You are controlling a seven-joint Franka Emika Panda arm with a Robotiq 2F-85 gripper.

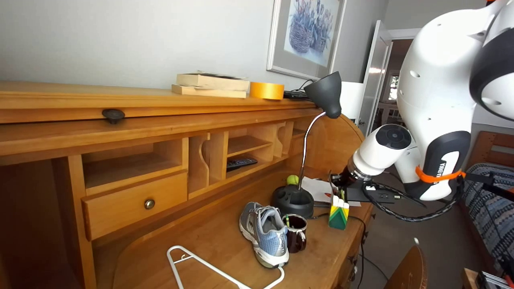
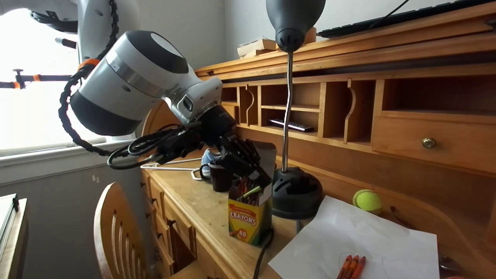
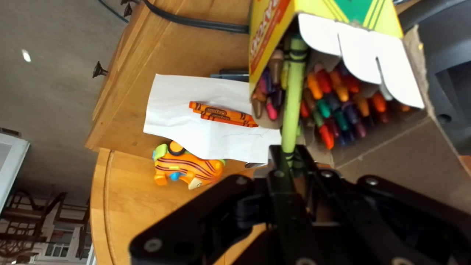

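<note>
lime crayon (image 3: 293,95) shows clearly pinched by the tool (image 3: 290,157) only in wrist view.

A light-green crayon (image 3: 293,99) points toward twelve o'clock in the wrist view, its far end inside an upright, open, crayon-packed yellow-and-green box (image 2: 248,219).

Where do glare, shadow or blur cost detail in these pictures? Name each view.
In an exterior view, the window is blown out to white; in the wrist view, the gripper is largely dark, and the distant chairs look dim and soft.
</note>
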